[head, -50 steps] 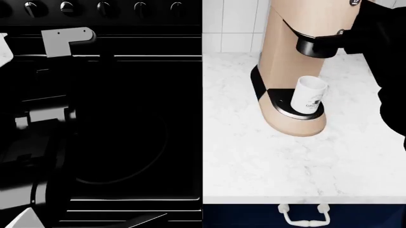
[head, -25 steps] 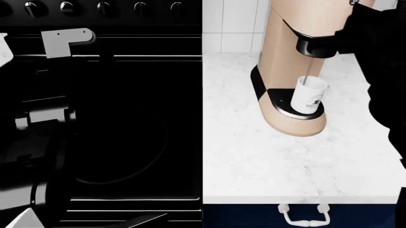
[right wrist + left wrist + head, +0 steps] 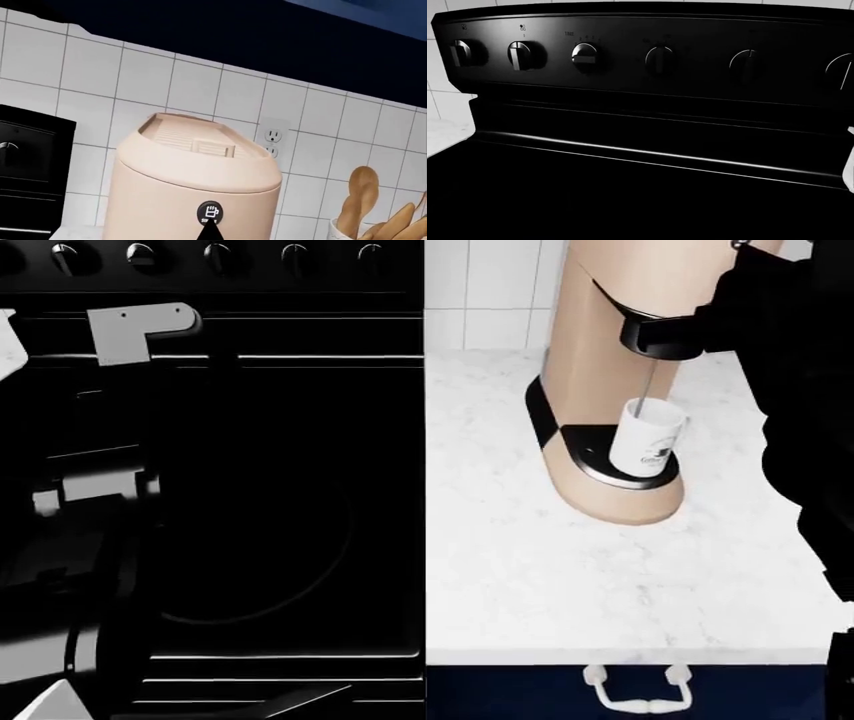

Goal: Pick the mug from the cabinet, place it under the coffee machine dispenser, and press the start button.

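Observation:
The white mug [image 3: 650,445] with its dark logo stands upright on the black drip tray [image 3: 567,440] of the beige coffee machine [image 3: 594,330], right under the black dispenser [image 3: 657,336]. A thin dark stream [image 3: 645,390] runs from the dispenser into the mug. In the right wrist view my right gripper [image 3: 210,232] shows as one black pointed tip, shut and empty, touching the lower edge of the round black start button [image 3: 209,212] on the machine's front [image 3: 167,190]. My right arm [image 3: 794,370] hides the machine's right side. My left gripper is lost in the dark over the stove.
A black stove [image 3: 214,490] with a row of knobs [image 3: 585,54] fills the left. The white marble counter [image 3: 561,580] ends at a front edge above a navy drawer with a white handle [image 3: 641,690]. Wooden spoons [image 3: 363,200] and a wall outlet [image 3: 270,142] are to the right of the machine.
A thin dark stream has appeared between the dispenser and the mug. My right arm has shifted a little toward the machine. The mug and left arm have not moved.

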Robot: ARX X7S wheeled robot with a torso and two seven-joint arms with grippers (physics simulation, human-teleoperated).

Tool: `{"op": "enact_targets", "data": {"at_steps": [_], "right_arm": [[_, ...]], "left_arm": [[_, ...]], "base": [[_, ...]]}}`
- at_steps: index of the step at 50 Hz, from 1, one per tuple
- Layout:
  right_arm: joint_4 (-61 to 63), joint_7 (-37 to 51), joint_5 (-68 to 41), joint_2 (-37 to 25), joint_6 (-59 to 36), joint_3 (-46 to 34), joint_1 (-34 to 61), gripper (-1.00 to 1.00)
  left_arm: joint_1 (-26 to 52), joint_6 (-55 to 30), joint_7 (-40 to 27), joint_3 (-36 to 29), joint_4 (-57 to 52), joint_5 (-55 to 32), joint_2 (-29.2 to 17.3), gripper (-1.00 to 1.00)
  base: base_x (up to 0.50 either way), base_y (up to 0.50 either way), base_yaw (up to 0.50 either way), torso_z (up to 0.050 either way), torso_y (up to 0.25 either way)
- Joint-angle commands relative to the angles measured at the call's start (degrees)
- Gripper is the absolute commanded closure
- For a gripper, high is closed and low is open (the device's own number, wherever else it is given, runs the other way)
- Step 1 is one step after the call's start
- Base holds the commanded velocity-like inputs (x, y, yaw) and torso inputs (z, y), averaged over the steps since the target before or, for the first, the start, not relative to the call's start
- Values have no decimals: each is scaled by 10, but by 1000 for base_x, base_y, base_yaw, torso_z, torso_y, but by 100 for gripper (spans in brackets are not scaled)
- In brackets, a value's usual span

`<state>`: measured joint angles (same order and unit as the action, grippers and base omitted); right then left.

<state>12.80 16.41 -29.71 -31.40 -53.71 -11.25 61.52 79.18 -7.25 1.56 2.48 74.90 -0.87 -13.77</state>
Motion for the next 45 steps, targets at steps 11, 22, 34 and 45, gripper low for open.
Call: {"op": "enact_targets", "data": {"at_steps": [11,22,34,45], "right_arm": [[-40,-9,-3,9,11,-1,8,100],[-41,-9,-4,9,12,-1,8,100],[121,28,-90,-22,-69,88,-44,100],[334,108,-293,-43,-232,303,-100,100]], "left_arm": [[-1,1,-1,2,0,2,1,-100],[-1,0,0,3,0,2,1,-100],[-3,0,-1,5,0,2,-2,-100],[-2,1,6,5,-1,2,-6,-100]], "base": [[0,0,0,1,0],[0,0,0,2,0],[0,0,0,0,0],[0,0,0,0,0]]}}
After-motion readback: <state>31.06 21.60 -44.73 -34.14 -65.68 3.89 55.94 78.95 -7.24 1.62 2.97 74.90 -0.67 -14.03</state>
